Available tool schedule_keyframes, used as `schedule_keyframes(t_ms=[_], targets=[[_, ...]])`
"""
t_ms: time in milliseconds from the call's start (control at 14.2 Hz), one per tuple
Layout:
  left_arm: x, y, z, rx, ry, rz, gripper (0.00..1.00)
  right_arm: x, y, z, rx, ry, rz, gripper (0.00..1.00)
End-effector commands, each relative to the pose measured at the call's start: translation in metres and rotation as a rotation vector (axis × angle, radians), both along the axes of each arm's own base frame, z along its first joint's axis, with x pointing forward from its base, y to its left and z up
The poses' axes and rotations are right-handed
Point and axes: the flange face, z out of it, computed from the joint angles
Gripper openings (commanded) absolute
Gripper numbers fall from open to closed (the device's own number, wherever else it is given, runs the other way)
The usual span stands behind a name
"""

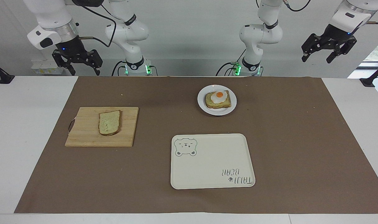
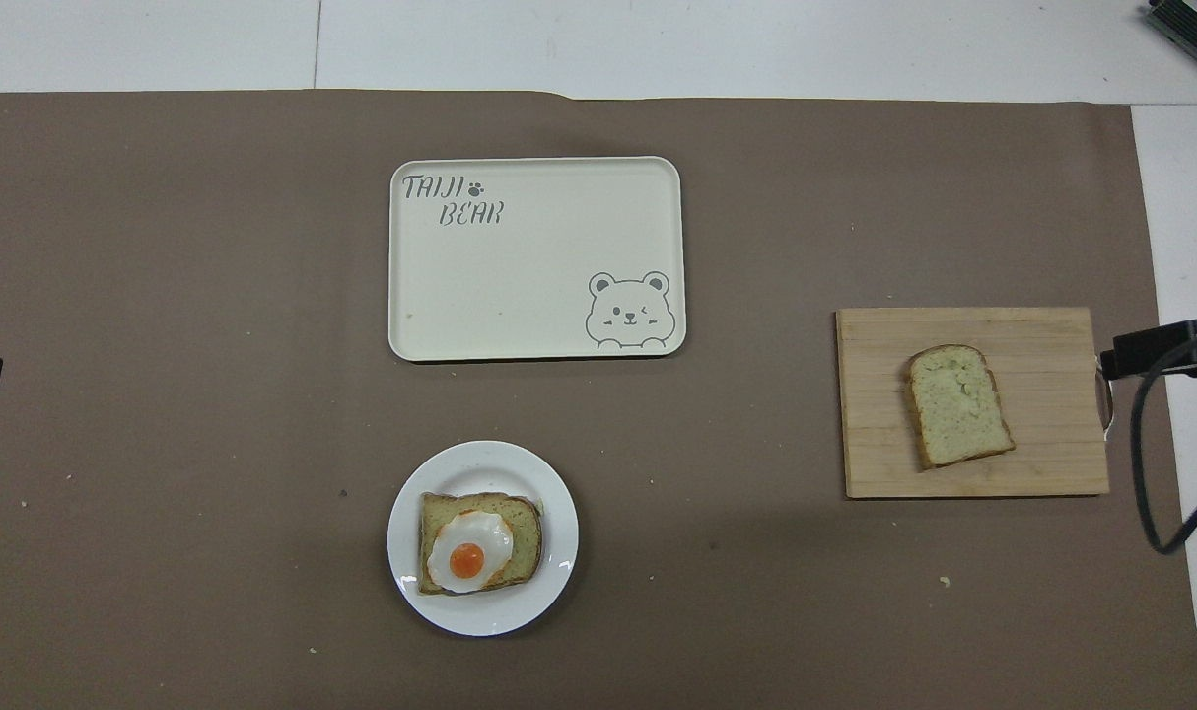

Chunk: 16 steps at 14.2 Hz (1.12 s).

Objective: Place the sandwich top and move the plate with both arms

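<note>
Overhead view: sandwich top point(image 2: 957, 405) flat on board point(image 2: 1042, 463) (rounded end away from robots), both hands open, empty.

Bare brown mat point(image 1: 285, 140) lies between the cutting board point(image 1: 86, 137), plate point(image 1: 202, 104) and tray point(image 1: 207, 174), which sit well apart. All three look low, so passage overhead seems unobstructed, likewise along the mat's edges.
</note>
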Motion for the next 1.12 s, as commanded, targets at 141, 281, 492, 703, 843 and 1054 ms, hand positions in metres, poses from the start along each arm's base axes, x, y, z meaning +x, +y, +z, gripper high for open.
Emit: schedule_keyframes(t_ms=[141,281,492,703,843,1054], targets=[[-0.0078,0.0017,0.0030,-0.012,0.005,-0.011,1.00,-0.0009,-0.0048,0.0002,-0.016,-0.012,0.013,1.00],[-0.0080,0.0064,0.0040,-0.012,0.000,0.000,1.00,-0.0009,-0.0048,0.0002,-0.016,-0.011,0.014,1.00],[-0.0082,0.0065,0.0039,-0.012,0.002,0.000,1.00,-0.0011,-0.0056,0.0001,-0.016,-0.010,0.013,1.00],[-0.0081,0.0072,0.0039,-0.013,0.002,0.002,1.00,-0.0011,-0.0056,0.0001,-0.016,-0.010,0.013,1.00],[-0.0087,0.0073,0.0047,-0.013,0.000,0.002,1.00,-0.0016,-0.0057,0.0001,-0.016,-0.010,0.011,1.00],[-0.0082,0.0065,0.0039,-0.012,0.002,0.000,1.00,-0.0024,-0.0057,-0.0003,-0.015,-0.010,0.011,1.00]])
